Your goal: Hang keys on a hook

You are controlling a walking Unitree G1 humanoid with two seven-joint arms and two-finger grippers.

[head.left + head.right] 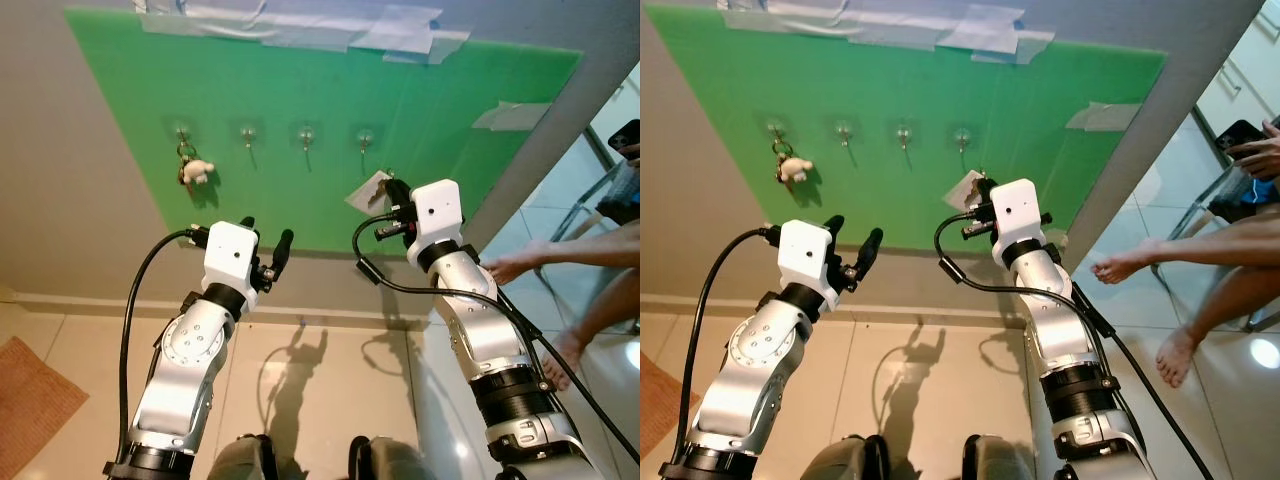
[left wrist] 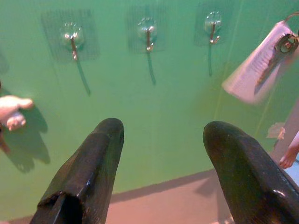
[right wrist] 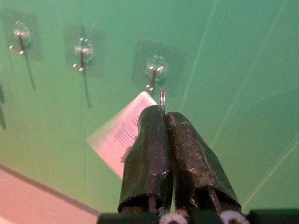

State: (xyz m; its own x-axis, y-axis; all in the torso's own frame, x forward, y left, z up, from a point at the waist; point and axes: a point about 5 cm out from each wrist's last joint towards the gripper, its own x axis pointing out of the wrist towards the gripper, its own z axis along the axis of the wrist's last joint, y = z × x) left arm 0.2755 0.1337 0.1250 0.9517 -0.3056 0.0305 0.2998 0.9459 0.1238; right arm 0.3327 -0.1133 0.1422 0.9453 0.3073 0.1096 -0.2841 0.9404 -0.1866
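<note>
Green board held four hooks; the right gripper, fingers pinched on the tagged keys, hovered below the rightmost hook, not yet hung. Left gripper gaped empty.

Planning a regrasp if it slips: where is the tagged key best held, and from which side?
By the ring, as the right tool does now, shut on it from below the far-right hook. The ring's loop pokes up past the tips, free to go over the hook, and the tag dangles clear.
</note>
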